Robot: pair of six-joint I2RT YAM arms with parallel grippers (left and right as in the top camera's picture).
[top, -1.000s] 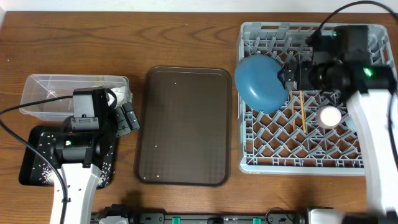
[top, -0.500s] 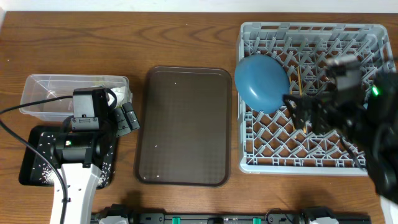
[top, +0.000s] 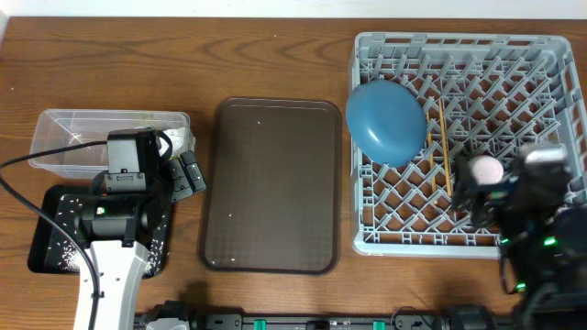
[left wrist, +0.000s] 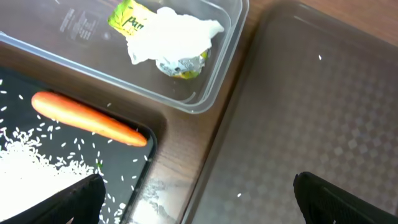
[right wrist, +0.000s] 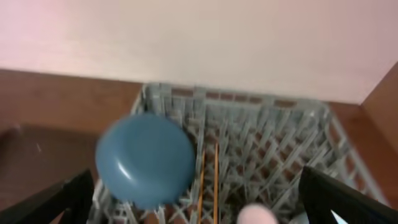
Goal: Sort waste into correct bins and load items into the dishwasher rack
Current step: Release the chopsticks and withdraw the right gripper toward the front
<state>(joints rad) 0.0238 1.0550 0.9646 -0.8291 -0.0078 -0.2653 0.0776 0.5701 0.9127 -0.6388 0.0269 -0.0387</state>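
The task looks nearly done — plate (top: 387,119), chopsticks (top: 443,137) and cup (top: 485,169) in the rack (top: 514,82), paper (left wrist: 171,34) in the tub (top: 55,124), carrot (left wrist: 87,119) on the black tray (top: 41,229) — left fingers (left wrist: 62,202) and right fingers (right wrist: 56,199) spread, empty.

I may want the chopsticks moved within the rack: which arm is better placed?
Right. The right gripper, open, hangs over the dishwasher rack, facing the chopsticks; the left gripper is far off, beside the black tray.

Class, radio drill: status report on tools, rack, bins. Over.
Left tool, right tool open, empty. Plate, chopsticks, pink cup in rack. Carrot, rice in black tray; wrapper, paper in tub. Nothing blocking.
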